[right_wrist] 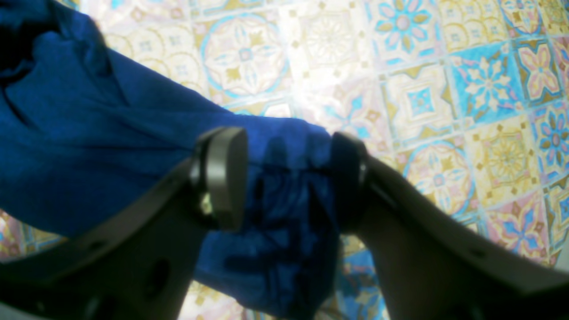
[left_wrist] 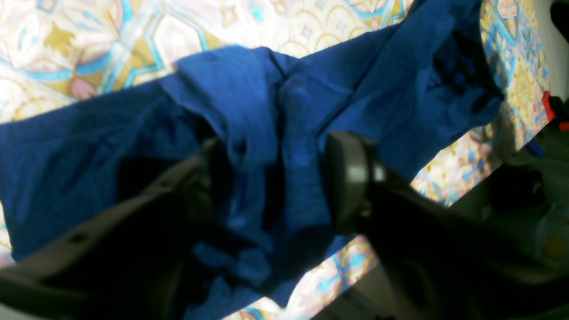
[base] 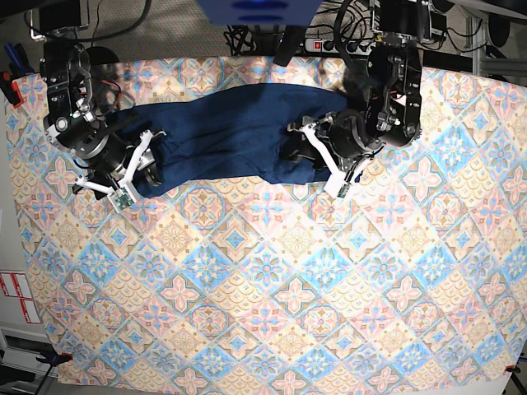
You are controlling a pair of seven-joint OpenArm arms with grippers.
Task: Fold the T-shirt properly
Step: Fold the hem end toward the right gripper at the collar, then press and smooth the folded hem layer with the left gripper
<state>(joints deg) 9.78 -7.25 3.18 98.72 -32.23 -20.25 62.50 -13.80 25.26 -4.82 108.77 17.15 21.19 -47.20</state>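
Observation:
The dark navy T-shirt (base: 230,132) lies spread sideways across the far part of the table, rumpled at both ends. My left gripper (base: 317,156) is at its right end. In the left wrist view the left gripper (left_wrist: 280,173) has its fingers well apart, with a bunched fold of the shirt (left_wrist: 266,98) loose between them. My right gripper (base: 136,164) is at the shirt's left end. In the right wrist view the right gripper (right_wrist: 289,180) also stands open, straddling a crumpled end of the shirt (right_wrist: 89,146).
A pastel patterned tablecloth (base: 263,271) covers the whole table. Cables and a power strip (base: 329,41) run behind the far edge. A red clamp (base: 8,82) sits at the far left corner.

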